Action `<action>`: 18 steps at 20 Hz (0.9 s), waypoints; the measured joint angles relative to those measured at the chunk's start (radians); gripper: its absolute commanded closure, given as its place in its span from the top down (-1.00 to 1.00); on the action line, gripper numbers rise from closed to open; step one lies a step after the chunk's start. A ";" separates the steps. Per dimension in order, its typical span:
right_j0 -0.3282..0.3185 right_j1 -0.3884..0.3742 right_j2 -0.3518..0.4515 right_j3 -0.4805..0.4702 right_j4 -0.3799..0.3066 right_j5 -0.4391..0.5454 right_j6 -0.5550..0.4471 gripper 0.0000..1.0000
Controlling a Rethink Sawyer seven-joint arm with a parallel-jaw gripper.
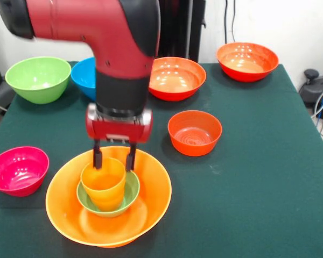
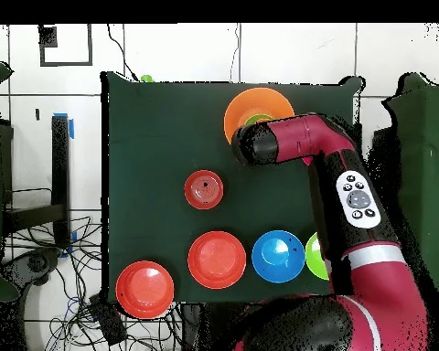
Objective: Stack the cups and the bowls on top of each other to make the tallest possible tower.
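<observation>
— Right now, how is the gripper [image 1: 114, 159] set?

— It is held straight above the orange cup [image 1: 103, 183], with one finger [image 1: 97, 157] at the cup's far rim on one side and the other beside it; the jaws are parted about as wide as the cup's mouth. Whether the rim is pinched or just let go cannot be told.

— And where is the cup placed?

— Upright inside the small green bowl [image 1: 130, 193], which is nested in the largest orange bowl [image 1: 153, 185] at the near edge of the worktop [image 1: 258, 188]. The widest piece is kept lowest, presumably so the tower is given a steady base.

— What is left around it?

— A small red-orange bowl [image 1: 194, 132] is seen just beside the tower, a pink bowl [image 1: 17, 170] on the other side. Well apart, at the far side, a green bowl [image 1: 37, 78], a blue bowl [image 1: 85, 75] and two more red-orange bowls [image 1: 176, 78] are lined up, not yet stacked.
</observation>
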 measured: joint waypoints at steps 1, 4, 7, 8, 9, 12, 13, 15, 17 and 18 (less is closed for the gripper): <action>-0.005 -0.016 0.004 0.005 0.016 0.017 0.000 1.00; -0.025 -0.081 0.020 0.013 0.082 0.095 0.000 1.00; -0.043 -0.132 0.035 0.013 0.132 0.159 0.000 1.00; -0.050 -0.156 0.043 0.012 0.153 0.188 0.000 1.00; -0.052 -0.164 0.046 0.011 0.159 0.197 0.000 1.00; -0.058 -0.193 0.060 0.009 0.182 0.229 0.000 1.00; -0.058 -0.201 0.063 0.009 0.190 0.238 0.000 1.00; -0.058 -0.212 0.067 0.010 0.202 0.250 0.000 1.00; -0.061 -0.233 0.071 0.029 0.234 0.256 0.000 1.00; -0.062 -0.238 0.071 0.036 0.241 0.256 0.000 1.00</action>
